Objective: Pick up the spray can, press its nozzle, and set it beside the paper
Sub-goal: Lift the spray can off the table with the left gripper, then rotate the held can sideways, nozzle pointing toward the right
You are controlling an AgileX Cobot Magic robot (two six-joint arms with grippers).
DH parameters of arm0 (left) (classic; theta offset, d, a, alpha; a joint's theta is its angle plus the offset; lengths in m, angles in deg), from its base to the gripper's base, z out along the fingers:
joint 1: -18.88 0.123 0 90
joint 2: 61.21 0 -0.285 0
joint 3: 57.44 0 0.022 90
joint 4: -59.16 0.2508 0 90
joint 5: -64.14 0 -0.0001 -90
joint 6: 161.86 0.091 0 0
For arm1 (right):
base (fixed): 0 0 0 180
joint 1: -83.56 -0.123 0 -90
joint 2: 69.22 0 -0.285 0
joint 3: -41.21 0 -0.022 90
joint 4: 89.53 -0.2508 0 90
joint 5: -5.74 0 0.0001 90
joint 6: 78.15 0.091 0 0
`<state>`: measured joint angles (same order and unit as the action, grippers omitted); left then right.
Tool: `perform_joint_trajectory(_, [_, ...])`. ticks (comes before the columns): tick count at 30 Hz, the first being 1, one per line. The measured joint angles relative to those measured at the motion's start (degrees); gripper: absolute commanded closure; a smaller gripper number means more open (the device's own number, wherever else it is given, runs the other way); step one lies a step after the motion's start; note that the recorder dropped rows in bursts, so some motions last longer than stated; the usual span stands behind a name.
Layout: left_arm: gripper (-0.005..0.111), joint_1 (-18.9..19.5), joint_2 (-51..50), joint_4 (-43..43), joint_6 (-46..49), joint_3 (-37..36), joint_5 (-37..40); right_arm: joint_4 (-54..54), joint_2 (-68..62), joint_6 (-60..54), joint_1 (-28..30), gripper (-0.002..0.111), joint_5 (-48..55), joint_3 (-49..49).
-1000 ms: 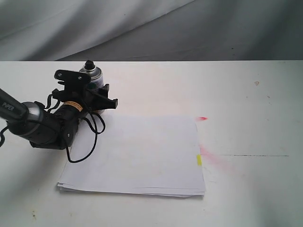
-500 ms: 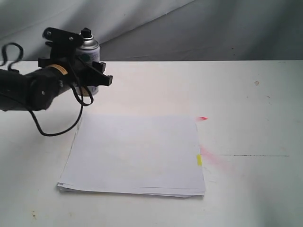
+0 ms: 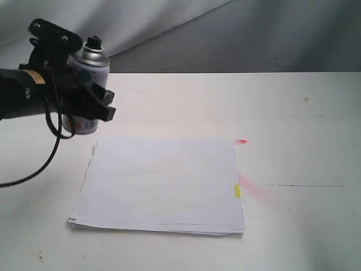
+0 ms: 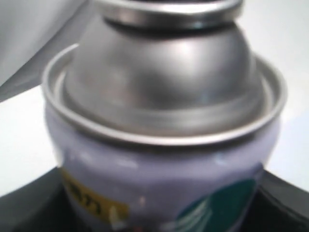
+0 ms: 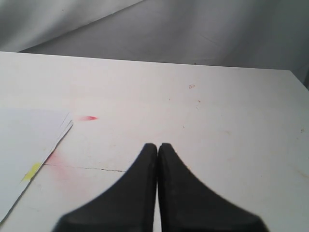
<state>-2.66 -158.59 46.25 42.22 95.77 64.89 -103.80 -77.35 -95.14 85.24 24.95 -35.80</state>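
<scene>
Ext. view: left tool clamped on spray can. Can is upright, black nozzle on top, approx. 10 o'clock from paper, near its corner. Yellow tab sits on paper's 3 o'clock edge. L wrist view: spray can fills frame, black fingers either side. R wrist view: right tool clenched, tips pressed together, over bench beside paper.

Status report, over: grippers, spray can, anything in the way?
Left gripper shut on spray can, can upright. Right gripper shut, empty. Paper flat, nothing blocking it.
</scene>
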Motion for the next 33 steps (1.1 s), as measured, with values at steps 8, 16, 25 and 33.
perform_joint_trajectory(8, [0.107, -5.8, 5.3, 0.0, 2.8, -10.0, -4.5, 0.0, 0.0, 0.0, 0.0, 0.108, 0.0, 0.0])
perform_joint_trajectory(16, [0.107, -6.7, 5.4, 0.0, 3.1, -11.0, -7.0, 0.0, 0.0, 0.0, 0.0, 0.108, 0.0, 0.0])
perform_joint_trajectory(25, [0.107, -6.7, 4.5, 0.4, 8.3, -11.0, -6.5, 0.0, 0.0, 0.0, 0.0, 0.108, 0.0, 0.0])
perform_joint_trajectory(33, [0.107, -9.0, -0.3, -0.6, 18.3, -11.0, -8.5, 0.0, 0.0, 0.0, 0.0, 0.108, 0.0, 0.0])
